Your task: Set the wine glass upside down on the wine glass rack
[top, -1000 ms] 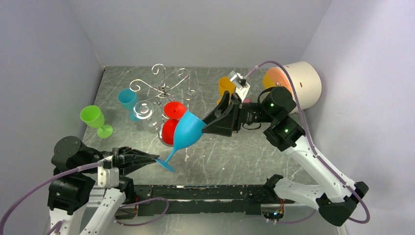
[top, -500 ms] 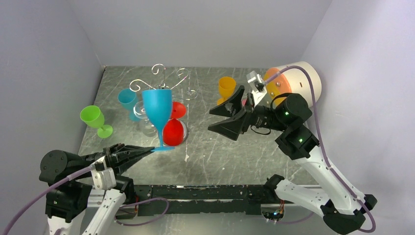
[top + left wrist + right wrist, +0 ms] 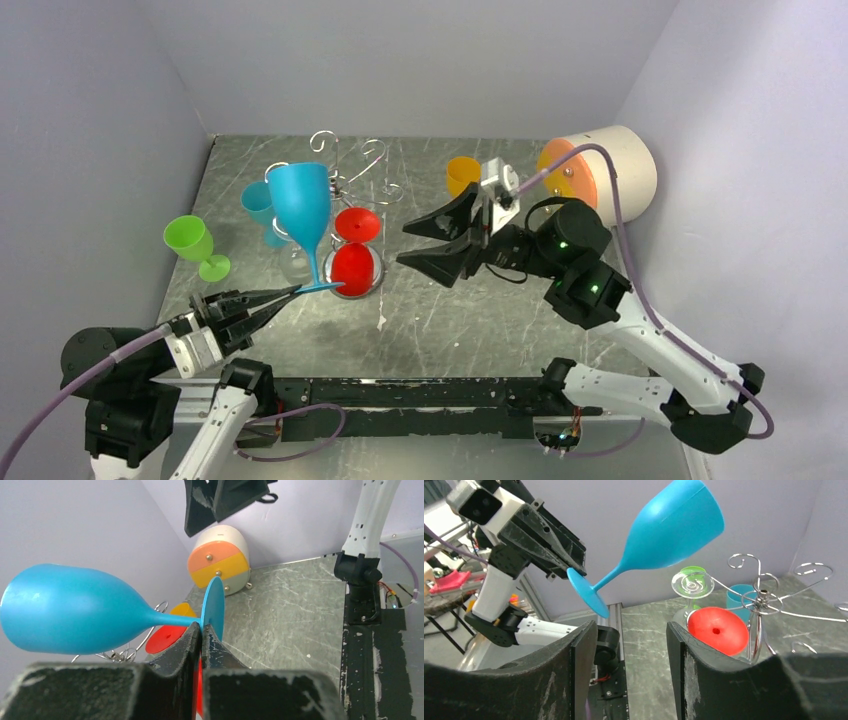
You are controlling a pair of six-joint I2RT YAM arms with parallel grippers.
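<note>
Beside the rack (image 3: 341, 184), left end effector (image 3: 292, 290) has shifted wine glass (image 3: 300, 200) leftward.

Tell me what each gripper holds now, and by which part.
Left gripper pinches the blue wine glass by the rim of its foot; right gripper is open, holding nothing.

- The left arm (image 3: 150, 345) was raised, its wrist aimed forward and to the right.
- The left gripper (image 3: 288, 291) had its 2 fingers pressed together on the foot of the wine glass (image 3: 300, 200).
- The right arm (image 3: 640, 330) stood raised, elbow bent, forearm aimed left.
- The right gripper (image 3: 402, 244) held its 2 fingers wide apart, gripping nothing.
</note>
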